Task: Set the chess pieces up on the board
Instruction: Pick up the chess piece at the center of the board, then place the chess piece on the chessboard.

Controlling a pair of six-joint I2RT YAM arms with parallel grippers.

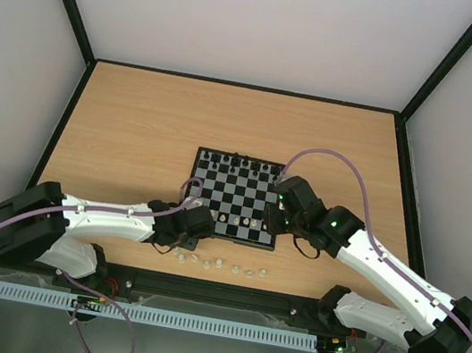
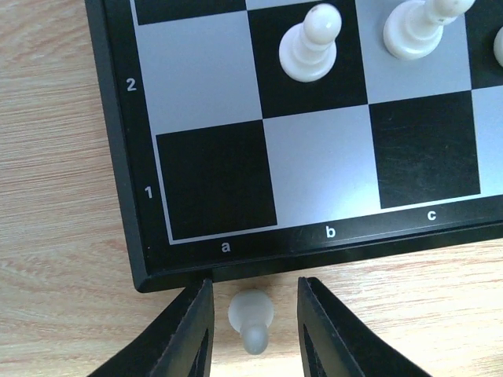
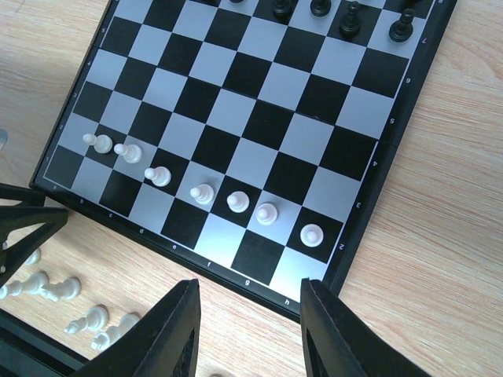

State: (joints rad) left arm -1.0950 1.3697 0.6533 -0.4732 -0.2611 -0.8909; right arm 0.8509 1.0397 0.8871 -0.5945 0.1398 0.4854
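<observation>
Chess pieces (image 1: 221,266) in white stand loose in a ragged line on the wooden table (image 1: 136,124), just off the near edge of the board (image 1: 225,188). At the left, the left gripper (image 2: 254,284) sits low by the board's near left corner. Its fingers (image 2: 196,330) are apart on either side of one upright white piece (image 2: 250,318), with a gap showing on each side of it. Square a1 is bare. Seven white pawns (image 3: 202,192) stand along the second rank, from b to h, and black chessmen (image 3: 350,20) line the far row. At the right, the right gripper (image 3: 250,287) hovers over the board's near right corner, fingers spread, nothing between them.
</observation>
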